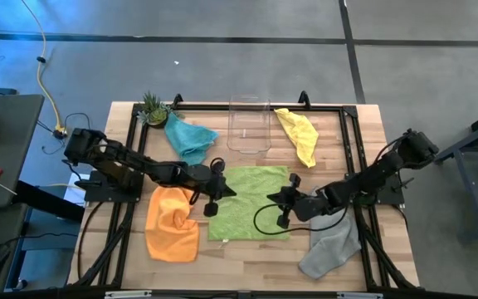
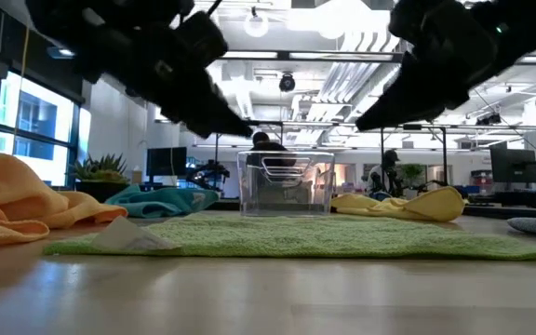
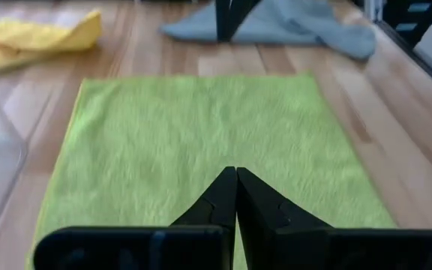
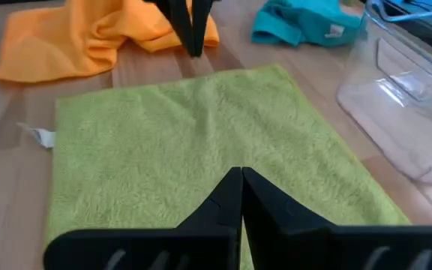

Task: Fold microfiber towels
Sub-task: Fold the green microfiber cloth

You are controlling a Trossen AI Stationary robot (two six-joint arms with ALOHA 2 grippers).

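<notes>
My left hand (image 1: 216, 198) is pinched closed, holding nothing, over the lime green towel's (image 1: 251, 202) 9 o'clock edge; my right hand (image 1: 282, 202) is also closed and empty over its 3 o'clock edge. That towel lies flat and unfolded at counter (image 1: 247, 253) centre, white tag (image 4: 42, 136) sticking out at one corner. Orange towel (image 1: 173, 223) is crumpled just beyond my left hand at 8 o'clock, near the green edge. Grey towel (image 1: 332, 243) bunched at 4 o'clock. Teal blue towel (image 1: 189, 138) at 11, yellow towel (image 1: 299, 134) at 1, both rumpled. Clear plastic bin (image 1: 249, 124) sits between them at 12. Small potted plant (image 1: 154, 108) beside the teal one.
</notes>
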